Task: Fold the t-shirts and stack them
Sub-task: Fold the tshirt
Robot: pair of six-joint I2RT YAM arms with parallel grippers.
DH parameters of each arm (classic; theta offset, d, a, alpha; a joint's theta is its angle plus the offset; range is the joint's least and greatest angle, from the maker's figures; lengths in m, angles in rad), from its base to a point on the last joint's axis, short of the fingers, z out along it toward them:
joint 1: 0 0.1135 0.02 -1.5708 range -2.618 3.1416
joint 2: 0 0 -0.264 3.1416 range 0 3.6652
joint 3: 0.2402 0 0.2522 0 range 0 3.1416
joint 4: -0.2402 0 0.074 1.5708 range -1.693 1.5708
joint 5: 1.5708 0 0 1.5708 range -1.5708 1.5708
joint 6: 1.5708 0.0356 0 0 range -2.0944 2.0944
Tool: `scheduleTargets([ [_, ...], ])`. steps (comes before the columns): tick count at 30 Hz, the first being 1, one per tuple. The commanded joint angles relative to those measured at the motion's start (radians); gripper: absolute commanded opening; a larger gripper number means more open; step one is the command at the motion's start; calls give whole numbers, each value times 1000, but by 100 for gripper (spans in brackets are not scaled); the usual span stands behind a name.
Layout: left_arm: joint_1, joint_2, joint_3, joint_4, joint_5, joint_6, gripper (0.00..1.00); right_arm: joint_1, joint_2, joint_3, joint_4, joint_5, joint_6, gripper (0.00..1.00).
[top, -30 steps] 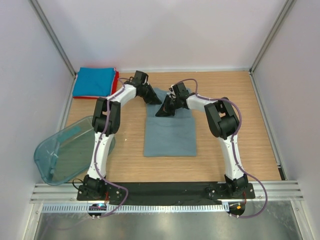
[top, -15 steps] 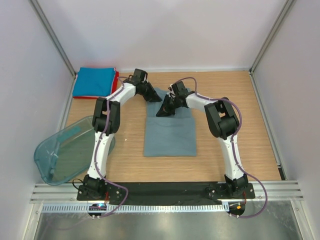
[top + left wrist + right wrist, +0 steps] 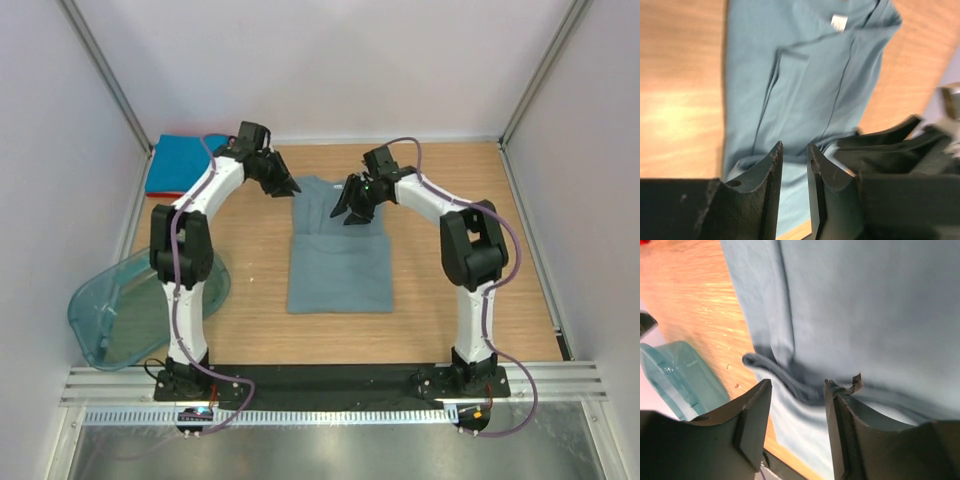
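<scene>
The dusty grey-blue t-shirt (image 3: 338, 262) lies flat mid-table, its lower part folded up, the white neck label (image 3: 839, 21) showing. My left gripper (image 3: 288, 187) hovers at the shirt's top left corner. It is open (image 3: 794, 145), with nothing between the fingers. My right gripper (image 3: 347, 213) hangs over the shirt's upper middle, also open (image 3: 797, 382) above a cloth fold and holding nothing. A bright blue folded t-shirt (image 3: 178, 163) sits at the back left. Only a sliver of red cloth (image 3: 643, 241) shows.
A translucent teal plastic tub (image 3: 125, 310) lies tilted at the left front, also seen in the right wrist view (image 3: 675, 372). Grey walls close the table at the back and both sides. Bare wood (image 3: 450, 260) lies right of the shirt.
Both grippers have opened and let go of the shirt. The left one pulled back toward the left, the right one shifted slightly right. The shirt's top now lies flat.
</scene>
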Motion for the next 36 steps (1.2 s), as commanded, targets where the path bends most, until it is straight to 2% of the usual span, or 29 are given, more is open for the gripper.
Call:
scheduleTargets([
  [1, 0, -144, -121, -89, 23, 112, 28, -3, -178, -35, -160, 105, -22, 55],
  [2, -2, -173, -222, -91, 30, 126, 28, -3, -244, -75, -182, 113, -30, 57],
  [6, -20, -337, -465, -89, 67, 159, 31, -5, -403, -216, -278, 141, -32, 64],
  [11, -68, -523, -678, -92, 110, 141, 34, -3, -537, -443, -334, 110, -24, 72],
  [19, -100, -644, -965, 19, 123, -20, 39, -15, -703, -676, -319, 142, 8, 72],
  [27, -98, -604, -1058, 79, 100, -68, 41, -26, -673, -779, -268, 101, -6, 68],
  [31, -100, -597, -1094, 112, 106, -66, 41, -35, -662, -847, -171, 64, -3, 63],
  [36, -100, -572, -1130, 161, 109, -71, 40, -41, -662, -891, -105, 52, 11, 62],
])
